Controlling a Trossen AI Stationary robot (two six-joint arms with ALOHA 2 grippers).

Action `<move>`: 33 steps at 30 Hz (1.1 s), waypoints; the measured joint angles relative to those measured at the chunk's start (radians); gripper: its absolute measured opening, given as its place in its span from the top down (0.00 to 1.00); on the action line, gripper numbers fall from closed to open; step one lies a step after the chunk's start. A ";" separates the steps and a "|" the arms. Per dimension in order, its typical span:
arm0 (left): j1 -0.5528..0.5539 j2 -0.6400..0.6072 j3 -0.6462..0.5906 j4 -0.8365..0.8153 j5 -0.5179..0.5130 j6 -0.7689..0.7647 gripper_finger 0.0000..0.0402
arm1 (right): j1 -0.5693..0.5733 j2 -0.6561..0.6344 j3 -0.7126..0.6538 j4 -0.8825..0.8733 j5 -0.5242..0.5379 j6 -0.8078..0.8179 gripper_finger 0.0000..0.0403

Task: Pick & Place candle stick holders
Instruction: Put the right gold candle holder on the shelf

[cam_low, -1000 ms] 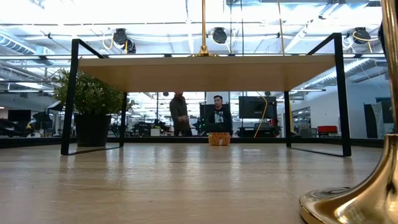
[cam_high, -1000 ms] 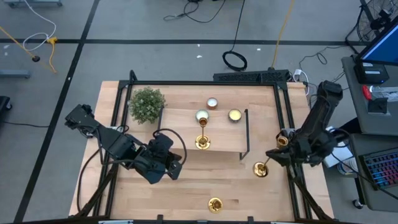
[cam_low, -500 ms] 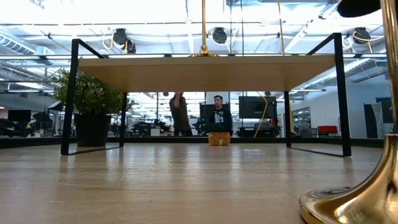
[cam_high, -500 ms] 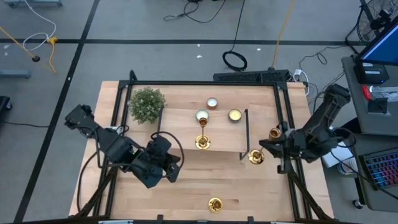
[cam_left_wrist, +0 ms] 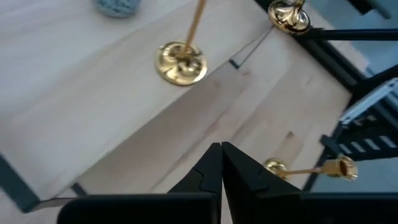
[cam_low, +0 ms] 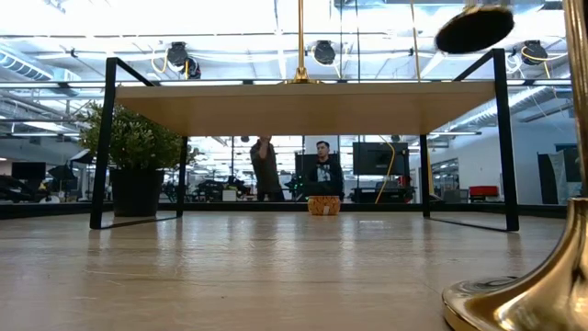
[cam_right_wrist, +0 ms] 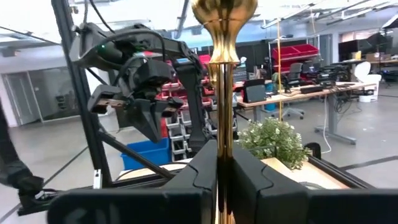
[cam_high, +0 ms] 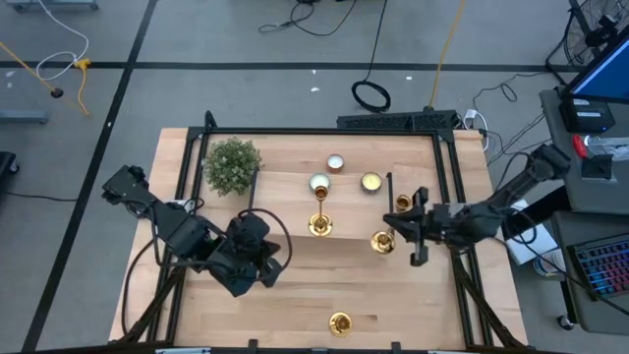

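Fingers (cam_right_wrist: 249, 186) hiding held candle stick holder (cam_right_wrist: 222, 74) stem, base visible

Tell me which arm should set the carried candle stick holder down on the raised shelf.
Right. The right gripper is shut on the carried candle stick holder, held in the air at the raised shelf's right edge. The left gripper is shut, empty, and sits off the shelf's front left corner.

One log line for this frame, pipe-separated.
right end effector: shut on candle stick holder, carried over raised shelf edge | left end effector: shut, idle over table | shelf holder: upright
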 joint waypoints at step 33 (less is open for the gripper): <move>0.002 0.000 0.000 -0.214 -0.043 0.024 0.99 | -0.289 0.109 0.087 -0.172 -0.214 0.004 0.96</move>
